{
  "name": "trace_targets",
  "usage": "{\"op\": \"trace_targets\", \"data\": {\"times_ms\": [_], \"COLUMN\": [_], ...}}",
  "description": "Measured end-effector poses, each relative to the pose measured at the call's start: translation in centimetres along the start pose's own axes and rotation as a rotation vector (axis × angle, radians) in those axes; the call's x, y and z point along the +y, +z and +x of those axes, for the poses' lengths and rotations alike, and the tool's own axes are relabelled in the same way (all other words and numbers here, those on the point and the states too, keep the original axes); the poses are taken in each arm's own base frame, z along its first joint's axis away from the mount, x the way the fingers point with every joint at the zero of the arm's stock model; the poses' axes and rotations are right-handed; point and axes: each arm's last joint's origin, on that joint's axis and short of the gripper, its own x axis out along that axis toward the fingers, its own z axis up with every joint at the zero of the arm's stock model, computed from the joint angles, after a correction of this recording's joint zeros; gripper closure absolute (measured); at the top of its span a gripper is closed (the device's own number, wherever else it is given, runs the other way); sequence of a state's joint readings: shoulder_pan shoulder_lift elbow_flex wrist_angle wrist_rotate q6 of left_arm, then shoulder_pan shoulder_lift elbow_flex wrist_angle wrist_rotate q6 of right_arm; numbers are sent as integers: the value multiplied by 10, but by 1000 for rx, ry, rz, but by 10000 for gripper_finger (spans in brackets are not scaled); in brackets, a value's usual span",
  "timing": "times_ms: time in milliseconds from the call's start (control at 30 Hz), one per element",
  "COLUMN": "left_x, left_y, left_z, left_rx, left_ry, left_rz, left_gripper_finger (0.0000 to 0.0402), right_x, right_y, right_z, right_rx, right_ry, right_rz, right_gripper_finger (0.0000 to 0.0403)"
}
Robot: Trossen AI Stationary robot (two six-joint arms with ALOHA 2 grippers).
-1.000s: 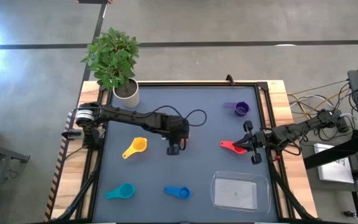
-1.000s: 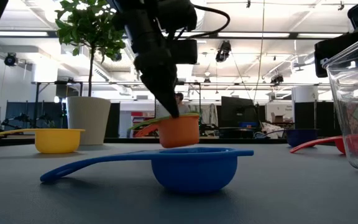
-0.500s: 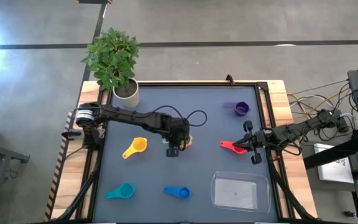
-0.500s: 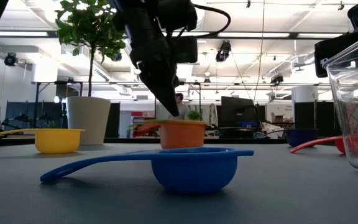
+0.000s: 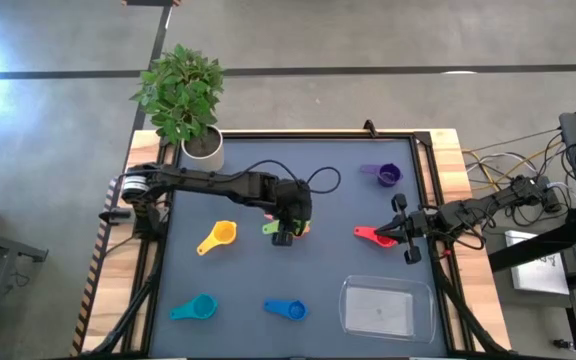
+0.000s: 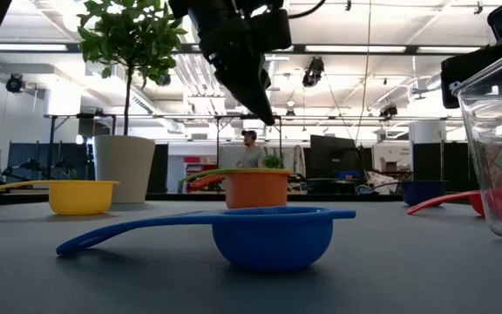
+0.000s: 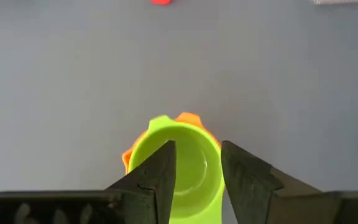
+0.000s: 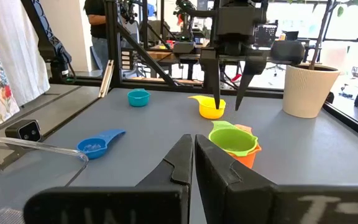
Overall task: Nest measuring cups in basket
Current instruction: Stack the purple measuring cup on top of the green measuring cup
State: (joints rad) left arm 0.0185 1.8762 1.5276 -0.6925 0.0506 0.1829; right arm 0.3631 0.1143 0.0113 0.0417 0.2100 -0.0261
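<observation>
A green measuring cup [image 7: 166,132] sits nested in an orange one [image 6: 253,190] that stands on the table's middle. My left gripper [image 6: 267,118] hangs open above them, its fingers clear of the green rim, as the right wrist view also shows [image 8: 229,107]. Yellow [image 5: 218,237], teal [image 5: 193,308], blue [image 5: 285,310], purple [image 5: 384,175] and red [image 5: 371,236] cups lie loose on the mat. The clear basket [image 5: 388,308] stands at the near right. My right gripper [image 8: 194,140] waits shut at the right edge, above the red cup's bowl end.
A white plant pot [image 5: 203,150] stands at the far left corner. A raised black frame [image 5: 423,140] runs round the mat. People stand in the room beyond the table.
My left gripper has opened, let go of the green cup and risen straight up off it. The green cup stays in the orange cup, which has settled level on the table.
</observation>
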Motion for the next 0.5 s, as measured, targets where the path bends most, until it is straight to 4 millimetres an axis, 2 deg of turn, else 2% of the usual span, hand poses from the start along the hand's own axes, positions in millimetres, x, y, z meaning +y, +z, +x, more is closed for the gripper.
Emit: {"op": "trace_targets", "data": {"times_ms": [133, 267, 500], "left_x": [1, 1, -6], "left_y": [-2, -12, -54], "left_z": [-4, -8, -28], "left_rx": [-8, -61, -343], "left_ry": [20, 43, 123], "left_rz": [6, 3, -37], "left_gripper_finger": [298, 312, 335], "right_x": [0, 0, 0], "right_y": [0, 0, 0], "right_z": [0, 0, 0], "right_rx": [0, 0, 1], "right_ry": [0, 0, 0], "right_rz": [0, 0, 0], "right_gripper_finger": [394, 394, 394]}}
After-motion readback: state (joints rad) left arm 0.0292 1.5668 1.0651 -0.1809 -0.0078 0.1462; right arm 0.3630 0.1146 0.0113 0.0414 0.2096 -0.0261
